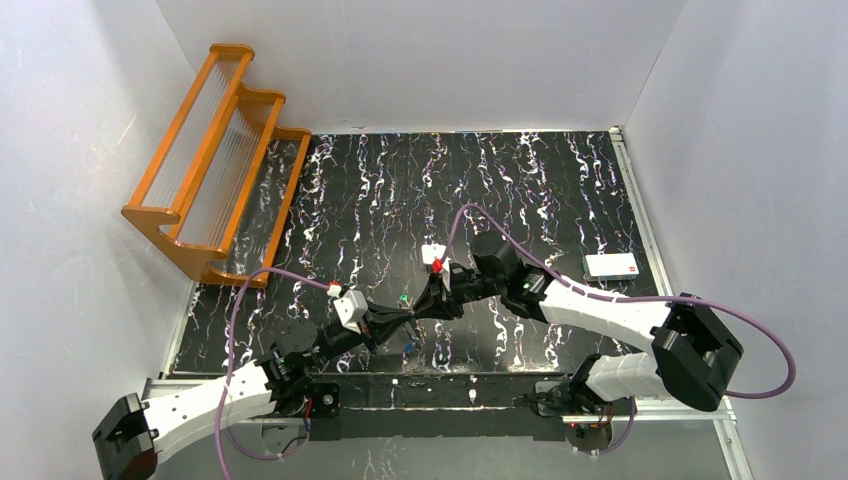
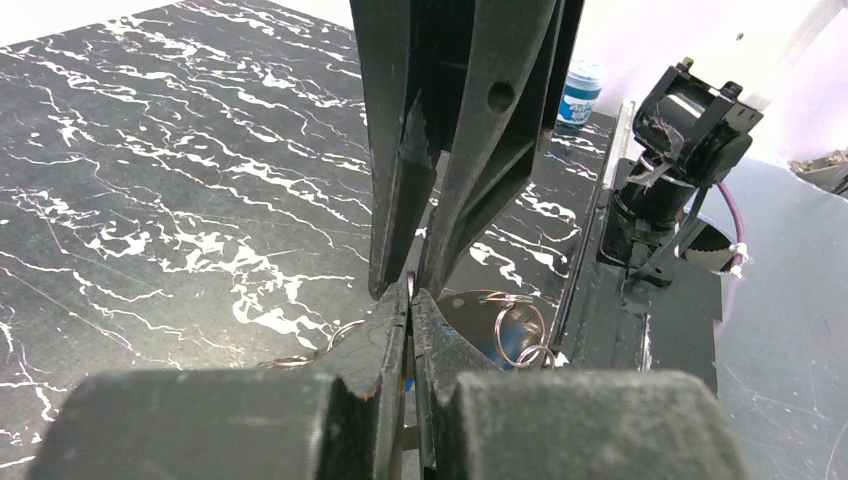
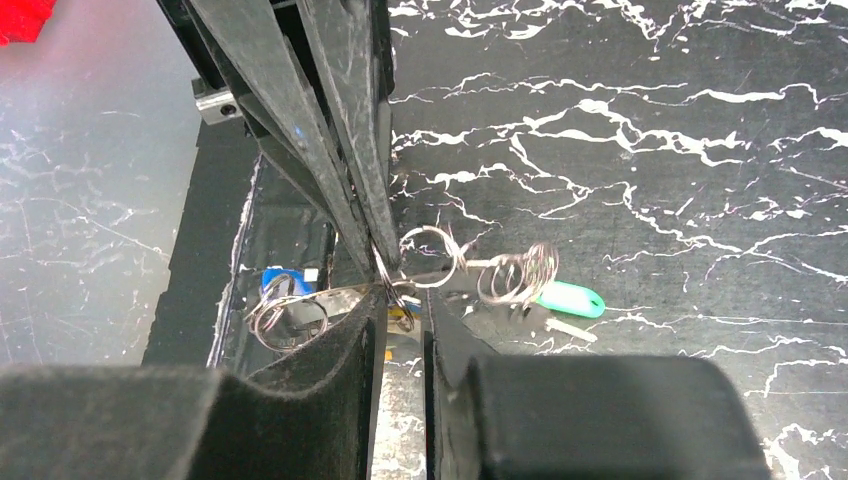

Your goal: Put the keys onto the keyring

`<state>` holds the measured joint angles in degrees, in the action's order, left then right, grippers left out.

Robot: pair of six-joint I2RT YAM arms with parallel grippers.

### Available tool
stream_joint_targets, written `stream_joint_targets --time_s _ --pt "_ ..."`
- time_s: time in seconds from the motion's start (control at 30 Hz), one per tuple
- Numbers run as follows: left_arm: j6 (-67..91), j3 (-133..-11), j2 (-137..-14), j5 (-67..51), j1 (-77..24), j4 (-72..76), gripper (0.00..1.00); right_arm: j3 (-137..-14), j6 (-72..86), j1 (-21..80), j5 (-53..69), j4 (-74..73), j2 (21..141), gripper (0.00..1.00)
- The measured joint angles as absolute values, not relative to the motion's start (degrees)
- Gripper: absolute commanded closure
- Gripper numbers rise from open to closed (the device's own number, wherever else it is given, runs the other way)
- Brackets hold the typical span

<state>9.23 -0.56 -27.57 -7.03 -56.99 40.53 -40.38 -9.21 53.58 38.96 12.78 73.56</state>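
My left gripper (image 1: 405,318) (image 2: 411,293) is shut on a thin metal ring of the keyring, pinched at its fingertips. The keyring's grey oval fob (image 2: 468,310) (image 3: 335,300) hangs beside it with more rings (image 2: 520,330). My right gripper (image 1: 426,305) (image 3: 403,295) meets it tip to tip. A narrow gap shows between its fingers, and the ring wire runs at their tips. The green key (image 1: 403,298) (image 3: 570,299) hangs in the air on a chain of rings (image 3: 515,275). The blue key (image 1: 410,346) (image 3: 272,281) hangs near the front edge. A yellow-orange speck (image 3: 400,312) shows behind the right fingertips.
An orange wooden rack (image 1: 215,160) stands at the back left. A small white box (image 1: 611,265) lies at the right. A blue-lidded pot (image 2: 583,85) stands by the right arm's base. The metal front rail (image 1: 440,385) runs just in front of the blue key.
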Motion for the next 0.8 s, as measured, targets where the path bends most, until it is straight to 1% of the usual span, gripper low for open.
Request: stream_joint_targets --time_s 0.23,0.33,0.4,0.63,0.67,0.7,0.73,0.8 --pt "9.3 -0.6 -27.0 -6.9 -57.0 42.7 1.0 -38.1 -9.1 53.6 38.7 13.6 74.1 0.75" --pt "9.2 -0.6 -26.8 -6.9 -57.0 43.7 1.0 -37.6 -8.8 53.6 39.0 14.0 74.5 0.84" --pt "9.2 -0.6 -26.7 -7.0 -57.0 44.0 1.0 -37.6 -8.4 53.6 39.4 14.9 74.8 0.87" --pt "9.2 -0.6 -26.2 -7.1 -57.0 45.0 1.0 -37.6 -7.3 53.4 40.5 17.5 74.8 0.87" --pt "9.2 -0.6 -26.1 -7.1 -57.0 45.0 1.0 -37.6 -7.3 53.3 40.5 17.8 74.7 0.85" --pt "9.2 -0.6 -25.9 -7.1 -57.0 45.0 1.0 -37.6 -7.3 53.3 40.5 17.8 74.7 0.77" --pt "9.2 -0.6 -25.7 -7.1 -57.0 45.0 1.0 -37.5 -7.4 53.3 40.4 18.0 74.5 0.66" --pt "9.1 -0.6 -25.3 -7.1 -57.0 45.0 1.0 -36.8 -7.8 53.3 39.7 18.0 73.7 0.51"
